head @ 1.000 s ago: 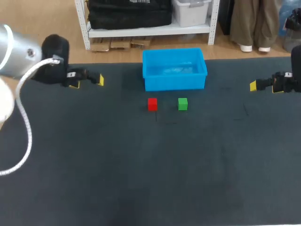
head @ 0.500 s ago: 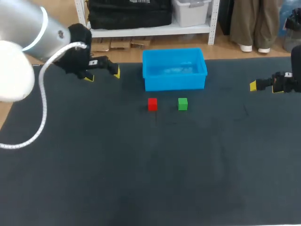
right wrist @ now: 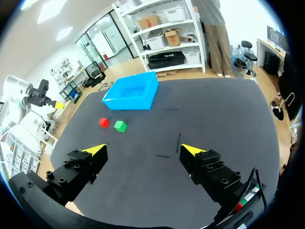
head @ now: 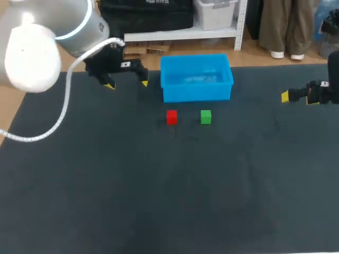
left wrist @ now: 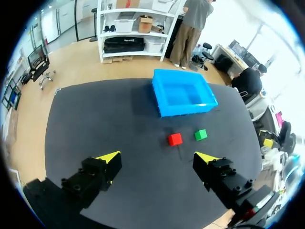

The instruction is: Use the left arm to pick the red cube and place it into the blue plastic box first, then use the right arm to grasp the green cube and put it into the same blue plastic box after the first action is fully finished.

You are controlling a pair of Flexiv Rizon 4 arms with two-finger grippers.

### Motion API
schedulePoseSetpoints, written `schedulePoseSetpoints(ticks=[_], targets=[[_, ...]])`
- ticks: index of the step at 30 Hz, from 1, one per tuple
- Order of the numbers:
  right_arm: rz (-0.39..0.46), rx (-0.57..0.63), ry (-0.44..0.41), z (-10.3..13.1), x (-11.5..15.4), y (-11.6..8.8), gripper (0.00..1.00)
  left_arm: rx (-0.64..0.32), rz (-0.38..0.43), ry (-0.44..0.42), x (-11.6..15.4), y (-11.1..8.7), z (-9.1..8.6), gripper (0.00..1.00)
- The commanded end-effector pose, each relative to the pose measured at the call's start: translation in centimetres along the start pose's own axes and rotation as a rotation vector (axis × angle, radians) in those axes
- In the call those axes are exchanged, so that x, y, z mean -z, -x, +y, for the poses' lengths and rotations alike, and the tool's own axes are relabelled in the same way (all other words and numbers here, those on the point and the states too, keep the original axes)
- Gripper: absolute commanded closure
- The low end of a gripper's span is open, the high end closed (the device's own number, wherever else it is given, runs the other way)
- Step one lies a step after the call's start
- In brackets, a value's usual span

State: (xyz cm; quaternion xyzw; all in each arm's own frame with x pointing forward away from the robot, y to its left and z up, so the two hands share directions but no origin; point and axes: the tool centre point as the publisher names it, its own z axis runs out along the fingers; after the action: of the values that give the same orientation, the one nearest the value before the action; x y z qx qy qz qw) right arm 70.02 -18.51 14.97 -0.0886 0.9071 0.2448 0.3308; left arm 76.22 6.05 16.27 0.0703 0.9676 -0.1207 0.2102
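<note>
The red cube [head: 171,117] and the green cube [head: 206,117] sit side by side on the dark mat, just in front of the blue plastic box [head: 197,93]. My left gripper [head: 127,83] hovers open and empty left of the box, near the table's back edge. From the left wrist view, the red cube [left wrist: 175,139], green cube [left wrist: 200,135] and box [left wrist: 186,109] lie ahead of the left gripper [left wrist: 157,156]. My right gripper [head: 298,98] stands open and empty at the far right. It [right wrist: 143,149] has the red cube [right wrist: 104,122], green cube [right wrist: 120,126] and box [right wrist: 126,103] far ahead.
The dark mat [head: 159,185] covers the whole table. A white cable [head: 63,106] hangs from my left arm over the table's left side. Nothing shows inside the box apart from a faint sheen on its floor.
My left arm has swung to the right along the back of the table, from the left edge to just beside the blue box, gripper still open. The right arm and both cubes have not moved.
</note>
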Motion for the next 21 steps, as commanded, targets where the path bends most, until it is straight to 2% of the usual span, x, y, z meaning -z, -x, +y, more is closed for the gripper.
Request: schedulePoseSetpoints(ticks=[1, 21], targets=[[0.001, 0.001, 0.003, -0.1, 0.0, 0.0, 0.00, 0.012, 0.032, 0.115, -0.9, 1.1, -1.0, 0.00], [0.001, 0.001, 0.003, -0.1, 0.0, 0.0, 0.00, 0.051, 0.100, 0.153, -3.6, 2.2, -3.3, 0.00]])
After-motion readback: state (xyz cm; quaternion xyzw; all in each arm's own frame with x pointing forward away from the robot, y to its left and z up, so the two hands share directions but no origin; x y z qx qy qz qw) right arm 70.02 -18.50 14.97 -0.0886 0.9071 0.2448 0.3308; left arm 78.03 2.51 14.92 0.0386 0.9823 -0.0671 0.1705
